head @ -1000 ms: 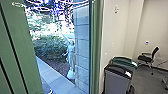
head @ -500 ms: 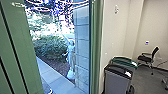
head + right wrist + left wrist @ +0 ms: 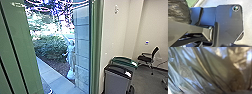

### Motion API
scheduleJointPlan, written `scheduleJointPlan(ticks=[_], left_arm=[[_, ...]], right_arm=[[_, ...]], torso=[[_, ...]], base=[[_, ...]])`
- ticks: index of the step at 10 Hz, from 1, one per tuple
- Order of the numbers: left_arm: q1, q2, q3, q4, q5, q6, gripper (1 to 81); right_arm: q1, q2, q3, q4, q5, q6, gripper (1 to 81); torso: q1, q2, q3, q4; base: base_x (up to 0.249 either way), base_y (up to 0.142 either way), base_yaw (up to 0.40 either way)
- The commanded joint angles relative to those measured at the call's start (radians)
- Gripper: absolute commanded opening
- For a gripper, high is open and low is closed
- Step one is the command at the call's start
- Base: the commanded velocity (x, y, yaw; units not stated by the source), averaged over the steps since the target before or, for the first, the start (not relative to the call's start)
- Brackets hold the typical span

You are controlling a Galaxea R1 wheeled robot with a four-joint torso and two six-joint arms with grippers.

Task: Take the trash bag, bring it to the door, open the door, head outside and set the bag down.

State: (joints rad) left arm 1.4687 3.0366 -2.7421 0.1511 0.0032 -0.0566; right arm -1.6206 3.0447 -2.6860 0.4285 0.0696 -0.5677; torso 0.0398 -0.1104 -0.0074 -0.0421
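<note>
at the near left, a tall green panel (image 3: 17,50) stands beside a view onto the outdoors. out there a leafy bush (image 3: 50,47) grows beyond a pale paved path (image 3: 53,76), with dark ground (image 3: 58,65) between them. to the right of the bush, a small, pale statue (image 3: 71,51) is upright close to a block wall (image 3: 82,42). a narrow green frame (image 3: 97,45) divides this from the room.

on the right, inside, a gray bin (image 3: 117,81) with a black lid stands near, and a bin with a green lid (image 3: 124,60) is just behind it. farther off, a black chair (image 3: 147,58) with armrests sits on the dark gray floor (image 3: 142,83), by the light wall (image 3: 153,27).

the trash bag (image 3: 178,11), dark, shiny and wrinkled, is close to the left wrist camera, and in the right wrist view it shows near the robot's dark plate (image 3: 226,25). whether the left jaws or the right jaws are open, closed or gripping the bag, i cannot tell.
</note>
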Motion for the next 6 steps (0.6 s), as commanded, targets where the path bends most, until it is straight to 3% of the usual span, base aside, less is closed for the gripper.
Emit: scheduleJointPlan(ticks=[1,6], left_arm=[[-0.07,-0.001,0.001,0.012,0.046,0.004,1.0],[-0.07,0.001,0.001,0.013,0.047,0.011,1.0]], right_arm=[[0.049,0.009,0.002,-0.007,-0.062,-0.002,81.1],[0.05,0.01,0.002,-0.008,-0.062,-0.003,81.1]], torso=[[0.0,0.0,0.0,0.0],[0.0,0.0,0.0,0.0]], base=[[0.0,0.0,0.0],[0.0,0.0,0.061]])
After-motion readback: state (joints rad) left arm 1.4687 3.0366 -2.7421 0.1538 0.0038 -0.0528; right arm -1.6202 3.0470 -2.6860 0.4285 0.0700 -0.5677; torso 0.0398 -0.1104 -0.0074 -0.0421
